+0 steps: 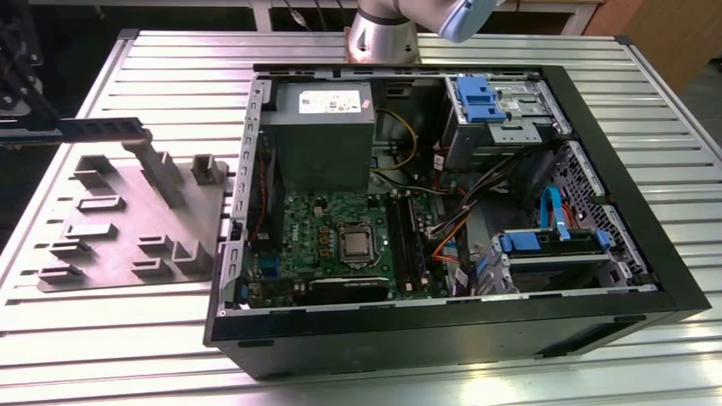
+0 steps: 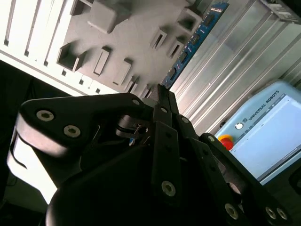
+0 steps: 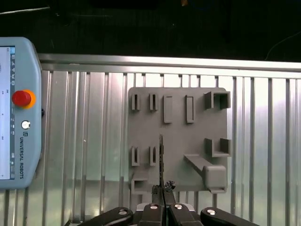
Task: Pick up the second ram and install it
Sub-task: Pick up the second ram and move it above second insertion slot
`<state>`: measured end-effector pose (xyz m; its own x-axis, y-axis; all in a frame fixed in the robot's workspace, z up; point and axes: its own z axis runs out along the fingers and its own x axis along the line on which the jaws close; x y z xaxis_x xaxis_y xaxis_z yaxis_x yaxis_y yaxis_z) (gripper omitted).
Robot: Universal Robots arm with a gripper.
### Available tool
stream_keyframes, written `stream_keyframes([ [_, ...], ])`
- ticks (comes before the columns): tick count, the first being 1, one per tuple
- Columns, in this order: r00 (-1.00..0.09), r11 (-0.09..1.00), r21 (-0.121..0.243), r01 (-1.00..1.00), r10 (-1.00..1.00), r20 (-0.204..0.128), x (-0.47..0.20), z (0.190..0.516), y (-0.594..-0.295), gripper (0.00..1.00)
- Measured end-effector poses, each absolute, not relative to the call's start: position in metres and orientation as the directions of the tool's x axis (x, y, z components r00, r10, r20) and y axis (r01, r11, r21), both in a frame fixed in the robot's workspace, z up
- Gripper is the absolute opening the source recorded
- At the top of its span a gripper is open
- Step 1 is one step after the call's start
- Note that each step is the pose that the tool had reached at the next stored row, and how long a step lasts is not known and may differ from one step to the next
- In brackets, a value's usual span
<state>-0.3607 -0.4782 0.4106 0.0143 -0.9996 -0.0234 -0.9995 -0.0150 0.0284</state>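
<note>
The second ram (image 2: 193, 42) is a thin blue-green strip, and my gripper (image 2: 162, 96) is shut on it near its middle. In the first wrist view the ram (image 3: 161, 160) appears edge-on, rising from the gripper (image 3: 163, 190) above the grey holder plate (image 3: 178, 136). In the exterior view the ram (image 1: 104, 128) sticks out level from the gripper (image 1: 47, 128) at the far left, above the far end of the grey holder plate (image 1: 124, 220). The open computer case (image 1: 631, 254) lies to the exterior view's right, with the green motherboard (image 1: 327, 228) inside.
The grey power-supply box (image 1: 321, 135), a drive cage with blue clips (image 1: 496, 110) and loose cables (image 1: 451, 228) fill the case around the motherboard. A teach pendant (image 3: 19, 113) lies on the ribbed aluminium table (image 3: 273, 141) beside the holder plate. The arm's base (image 1: 384, 34) stands behind the case.
</note>
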Motion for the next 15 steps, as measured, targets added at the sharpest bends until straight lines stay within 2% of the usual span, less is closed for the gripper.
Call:
stream_keyframes([
  [15,0.014,-0.015,0.028,-0.999,-1.0,-0.023,-0.307,0.411,-0.478,0.11],
])
